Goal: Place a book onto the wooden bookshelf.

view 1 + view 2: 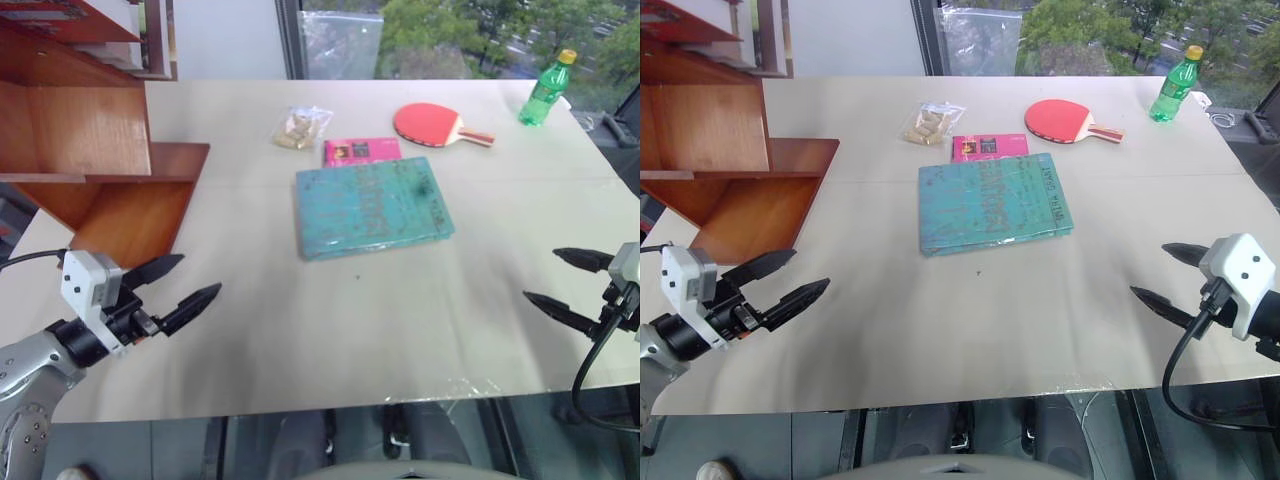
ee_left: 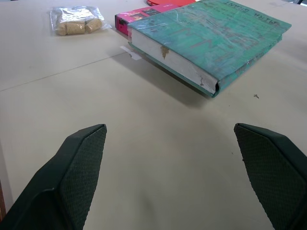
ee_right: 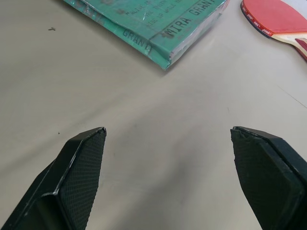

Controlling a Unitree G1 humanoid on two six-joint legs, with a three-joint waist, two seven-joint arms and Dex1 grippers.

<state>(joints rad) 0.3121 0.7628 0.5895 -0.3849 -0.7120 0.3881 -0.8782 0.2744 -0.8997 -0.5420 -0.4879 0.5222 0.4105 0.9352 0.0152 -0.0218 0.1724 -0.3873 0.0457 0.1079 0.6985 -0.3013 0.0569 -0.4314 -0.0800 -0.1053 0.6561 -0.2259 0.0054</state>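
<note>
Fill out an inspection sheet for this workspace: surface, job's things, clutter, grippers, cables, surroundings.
Surface: pale beige table, bare in front of the robot.
Job's things: large teal-blue hardcover book lying flat mid-table; reddish-brown wooden bookshelf at the table's left.
Clutter: small pink book just behind the teal one; clear bag of tan snacks; red table-tennis paddle; green plastic bottle with yellow cap, upright at the far right.
Grippers: left gripper and right gripper open, holding nothing, apart from the book.
Cables: black cable looping by the right gripper.
Surroundings: window with trees behind the table.
</note>
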